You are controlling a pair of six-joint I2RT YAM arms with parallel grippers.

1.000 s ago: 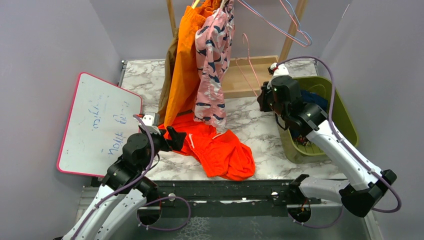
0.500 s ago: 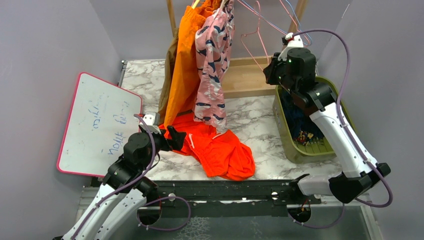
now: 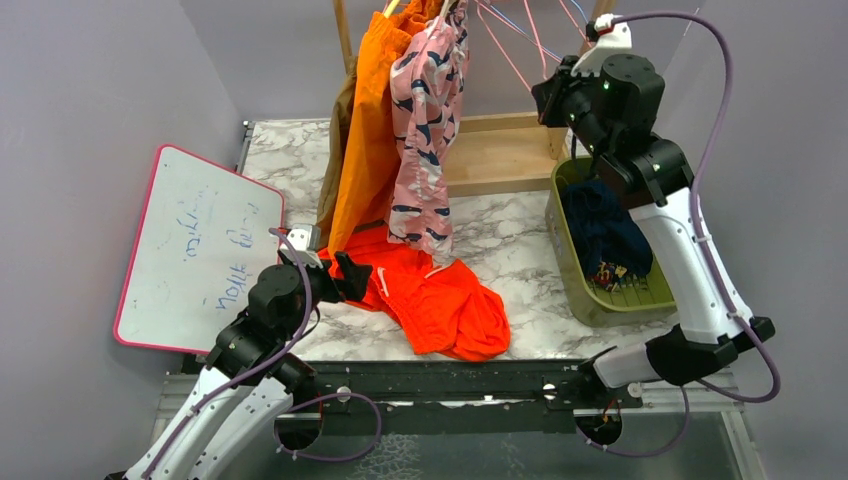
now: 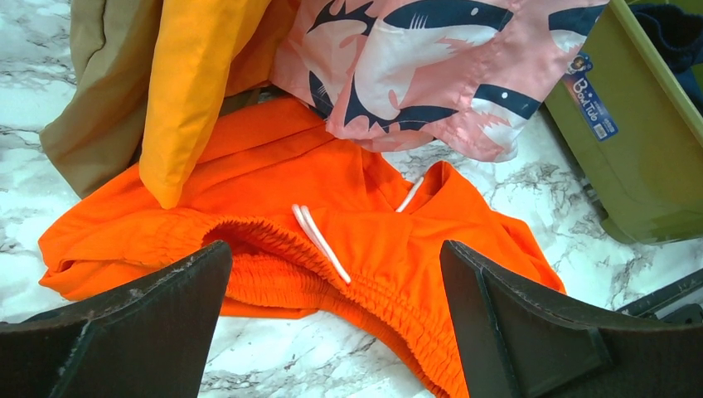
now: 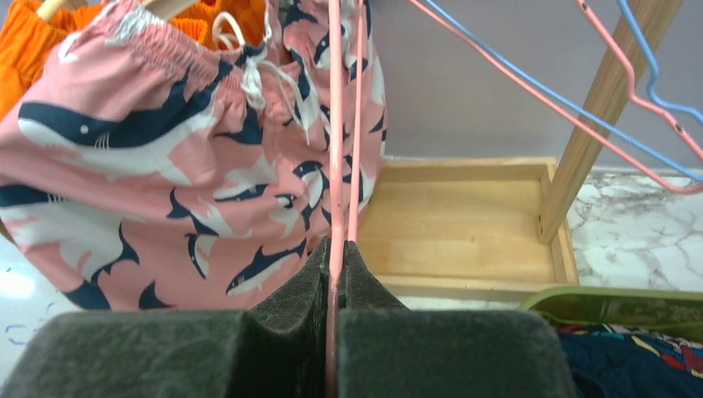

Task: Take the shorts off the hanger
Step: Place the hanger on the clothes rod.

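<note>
Red-orange shorts (image 3: 430, 295) lie crumpled on the marble table, off any hanger; they fill the left wrist view (image 4: 348, 224). My left gripper (image 3: 350, 277) is open and empty just left of their waistband. Pink shorts with dark shark shapes (image 3: 430, 120), bright orange shorts (image 3: 370, 140) and tan-brown shorts (image 3: 338, 150) hang from the rack. My right gripper (image 3: 548, 100) is raised near the rail and shut on a bare pink wire hanger (image 5: 335, 166). Navy and comic-print shorts (image 3: 600, 235) lie in the green bin.
A green bin (image 3: 575, 285) stands at the right. The rack's wooden base (image 3: 500, 155) and post (image 3: 590, 40) are at the back, with blue and pink empty hangers (image 5: 580, 108) on the rail. A whiteboard (image 3: 195, 250) leans at the left.
My right gripper has risen from beside the green bin up toward the rail, carrying the pink hanger. The left arm and the red-orange shorts have not moved.
</note>
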